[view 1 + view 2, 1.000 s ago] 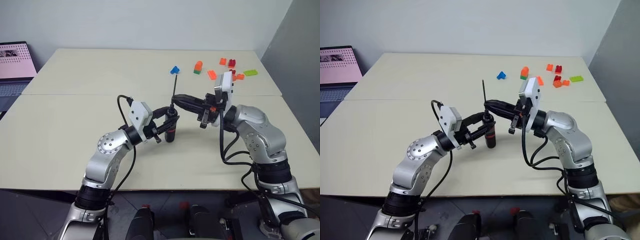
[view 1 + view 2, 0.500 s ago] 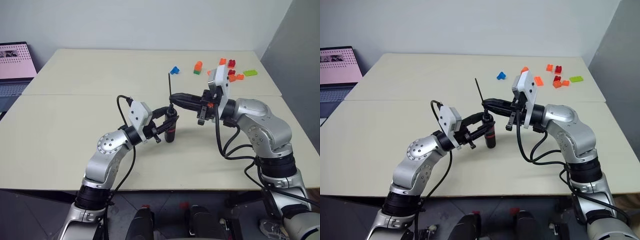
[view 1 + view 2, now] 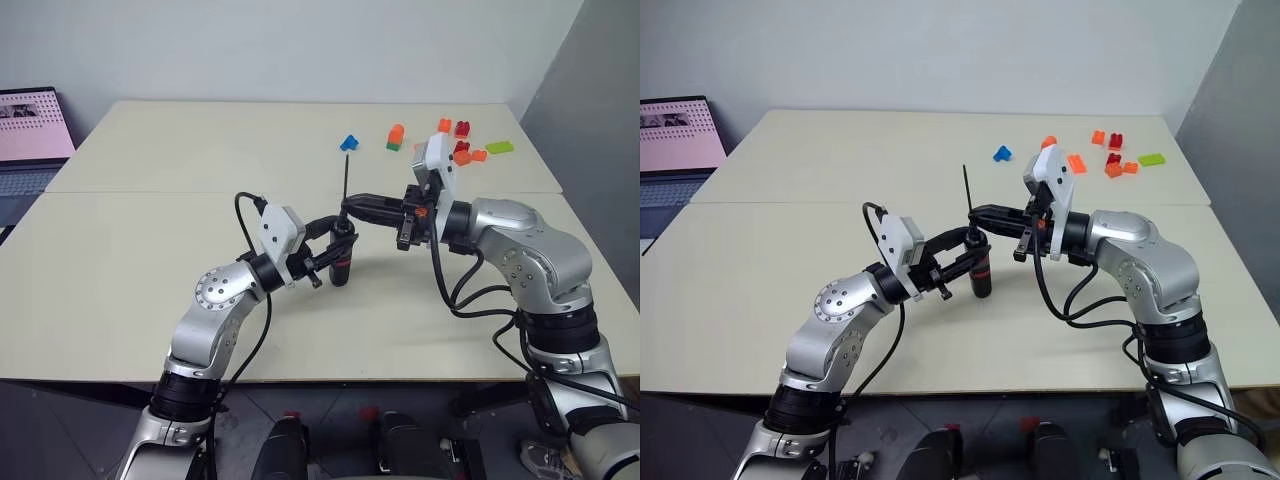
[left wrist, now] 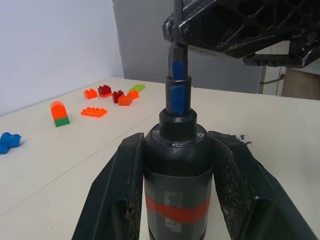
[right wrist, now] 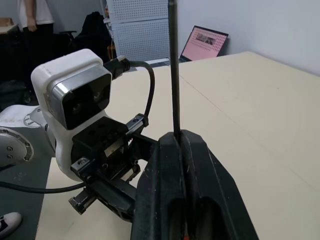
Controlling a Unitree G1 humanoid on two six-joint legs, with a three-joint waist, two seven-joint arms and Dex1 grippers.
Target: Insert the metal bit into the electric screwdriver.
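Black and pen-shaped, the electric screwdriver stands upright above the pale table, its long axis vertical, red band low on the body and blue tip pointing up. The left gripper is clenched on it: in the left wrist view one black finger presses each side of the barrel, just above the red band. Rising straight from the blue tip is the metal bit, a thin grey rod that also runs vertically, in line with the screwdriver, its lower end at the tip and its upper end pointing to the ceiling. The right gripper reaches in level from the right and pinches the bit close above the screwdriver's tip; in the right wrist view its two fingers lie pressed together with the rod standing up from between them. Both grippers meet over the middle of the table. Well apart, toward the far right corner, lie coloured toy bricks, with a blue brick a little nearer. At the far left edge sits a laptop with a pink screen
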